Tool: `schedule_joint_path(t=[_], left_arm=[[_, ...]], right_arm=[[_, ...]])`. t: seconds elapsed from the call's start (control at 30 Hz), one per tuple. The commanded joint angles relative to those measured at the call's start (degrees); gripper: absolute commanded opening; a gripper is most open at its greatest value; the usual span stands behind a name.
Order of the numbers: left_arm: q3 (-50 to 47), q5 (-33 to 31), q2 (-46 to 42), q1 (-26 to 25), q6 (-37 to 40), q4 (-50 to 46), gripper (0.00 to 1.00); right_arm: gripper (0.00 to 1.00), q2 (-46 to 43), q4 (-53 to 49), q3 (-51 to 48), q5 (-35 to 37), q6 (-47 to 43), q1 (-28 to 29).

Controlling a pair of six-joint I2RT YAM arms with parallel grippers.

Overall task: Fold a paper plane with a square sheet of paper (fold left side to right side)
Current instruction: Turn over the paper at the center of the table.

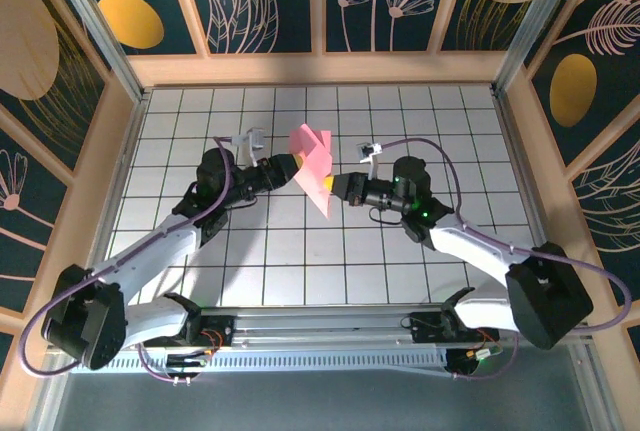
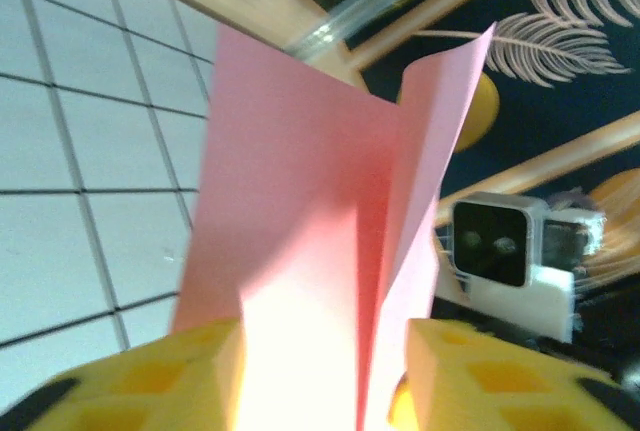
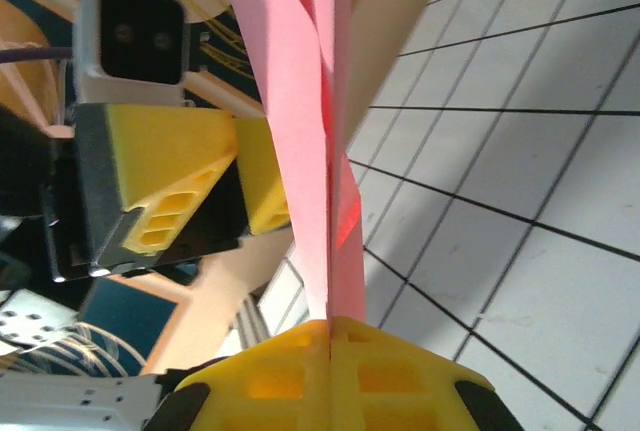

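The salmon-pink sheet of paper [image 1: 312, 159], folded into a narrow, pointed, layered shape, is held on edge above the middle of the tiled table. My right gripper [image 1: 334, 186] is shut on its lower edge; in the right wrist view the yellow pads [image 3: 330, 336] meet flat on the paper [image 3: 300, 101]. My left gripper [image 1: 298, 165] faces it from the left, open. Its yellow fingers [image 2: 470, 371] stand apart with the folded layers [image 2: 300, 201] between them, not pinched. The left gripper's fingers [image 3: 170, 176] also appear beside the paper in the right wrist view.
The white tiled table [image 1: 400, 251] is ringed by a low wooden wall [image 1: 320, 69] with dark patterned panels above. Both arms reach inward from the near edge, their fingertips close together. The right wrist camera [image 2: 500, 246] sits close behind the paper.
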Motion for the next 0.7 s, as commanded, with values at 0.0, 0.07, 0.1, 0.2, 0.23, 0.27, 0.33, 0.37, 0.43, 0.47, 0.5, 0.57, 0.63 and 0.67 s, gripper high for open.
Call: schedule_joint_path(t=[0.0,0.07,0.1,0.2,0.23,0.27,0.33,0.37,0.43,0.47,0.5,0.57,0.63,0.67], left_arm=[[1.15,-10.52,-5.26,-0.23,4.52,-8.83,0.53],[0.57,-15.87,-8.7,-0.21,5.61,-11.05,0.56],[0.46,-18.64,-10.17,-0.18,5.93,-12.64,0.56],[0.06,-26.94,-14.73,-0.2,7.68,-17.28,0.58],[0.0,-29.58,-16.05,-0.21,8.07,-18.79,0.58],[0.02,-32.01,-17.36,-0.21,8.34,-20.24,0.58],[-0.04,-35.96,-19.61,-0.22,8.68,-22.47,0.58],[-0.12,-37.78,-20.71,-0.19,8.9,-23.41,0.58],[-0.19,-40.54,-22.57,-0.21,9.12,-24.92,0.58],[-0.21,-41.8,-23.39,-0.17,9.25,-25.51,0.58],[-0.3,-42.65,-24.03,-0.21,9.43,-25.95,0.58],[-0.36,-43.78,-25.12,-0.25,9.7,-26.63,0.59],[-0.3,-43.99,-25.51,-0.21,10.03,-27.05,0.6],[-0.34,-43.95,-25.54,-0.21,10.07,-27.17,0.6]], right_arm=[[0.0,-2.89,-13.69,4.53,8.52,-6.61,0.61],[0.0,-2.8,-25.53,9.11,18.32,-10.88,2.85],[0.0,-2.22,-31.28,11.95,23.65,-12.86,4.58],[0.0,4.62,-52.05,24.03,47.96,-16.26,12.08],[0.0,8.18,-58.6,28.12,54.23,-16.51,14.08],[0.0,12.08,-65.03,32.59,60.09,-15.68,16.18],[0.0,19.42,-75.74,39.95,70.31,-13.38,19.49],[0.0,23.33,-81.16,43.53,75.08,-11.6,21.08],[0.0,30.59,-89.74,49.57,81.93,-8.24,23.32],[0.0,34.27,-93.82,52.33,84.53,-6.54,24.26],[0.0,37.56,-97.05,54.96,86.35,-5.2,24.84],[0.0,44.39,-103.07,59.63,89.18,-2.39,25.92],[0.0,49.67,-106.42,62.88,90.1,-1.04,26.52],[0.0,51.93,-107.07,63.94,90.25,-0.84,26.85]])
